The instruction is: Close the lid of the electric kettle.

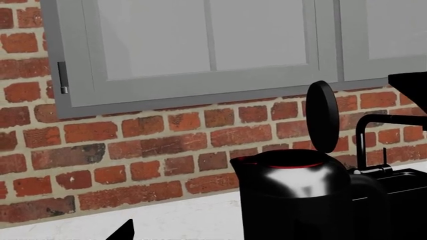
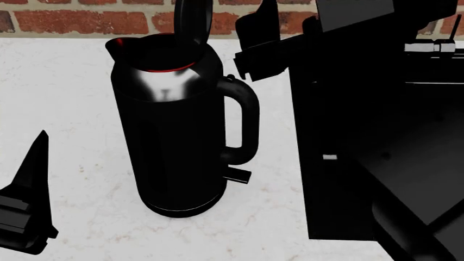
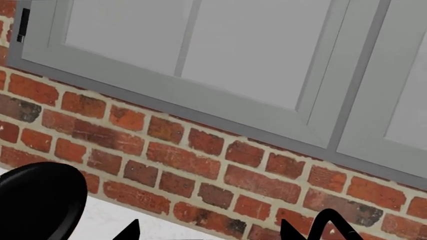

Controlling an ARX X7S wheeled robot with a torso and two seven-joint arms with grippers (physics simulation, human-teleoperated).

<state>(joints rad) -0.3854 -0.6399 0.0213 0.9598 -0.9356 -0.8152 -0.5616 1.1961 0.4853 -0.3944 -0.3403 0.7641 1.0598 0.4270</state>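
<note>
The lid (image 1: 323,116), a glossy black disc, stands upright on its hinge above the electric kettle (image 2: 174,125), a tall shiny cylinder with a red-ringed mouth, loop handle and pointed spout, sitting on a speckled white counter (image 2: 65,98) by a rough brick wall (image 1: 133,145). Right gripper (image 2: 254,38) sits just beside the lid, jaws apart. Left gripper (image 2: 25,206) is low and off to the kettle's left, can't tell its jaws.

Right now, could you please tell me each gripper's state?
Black left gripper: cannot be told; one finger visible.
Black right gripper: open, holding nothing.
</note>
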